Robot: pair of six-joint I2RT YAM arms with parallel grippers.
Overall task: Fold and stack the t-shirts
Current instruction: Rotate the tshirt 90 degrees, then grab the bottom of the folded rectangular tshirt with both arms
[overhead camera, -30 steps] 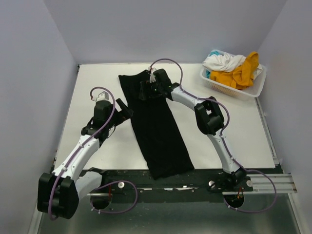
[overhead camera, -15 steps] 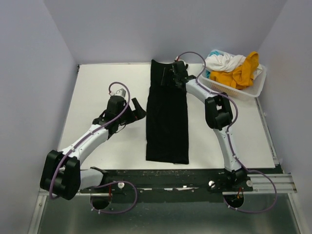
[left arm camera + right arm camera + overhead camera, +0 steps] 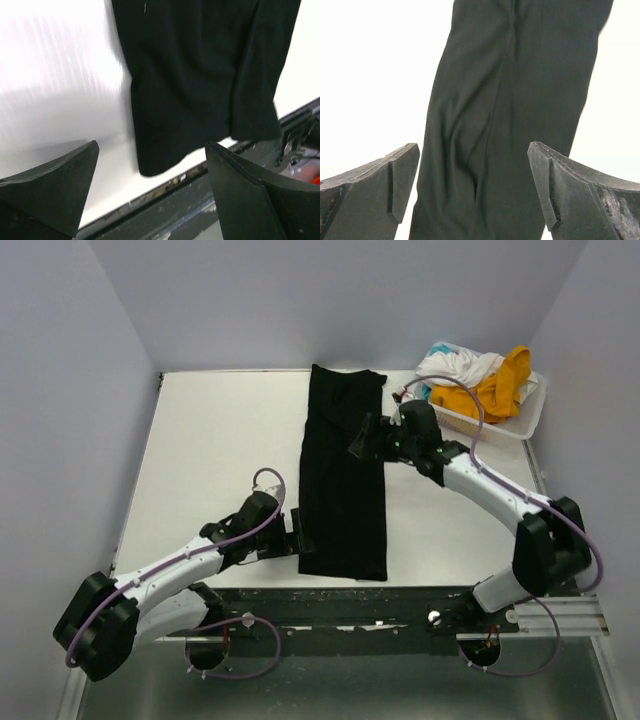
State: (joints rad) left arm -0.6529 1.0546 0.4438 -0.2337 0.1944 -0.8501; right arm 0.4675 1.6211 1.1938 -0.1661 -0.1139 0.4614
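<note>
While the black t-shirt (image 3: 343,480) lies in a long folded strip from the desk's (image 3: 210,460) far edge to its near edge, the left gripper (image 3: 297,538) and right gripper (image 3: 365,440) hang with jaws apart, empty; soft, limp cloth, likely best pinched at its near corners.

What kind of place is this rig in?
Likely a lab robot cell: bare panel walls around a white table, a metal mounting rail at its near edge, shirts in a plastic basket.
</note>
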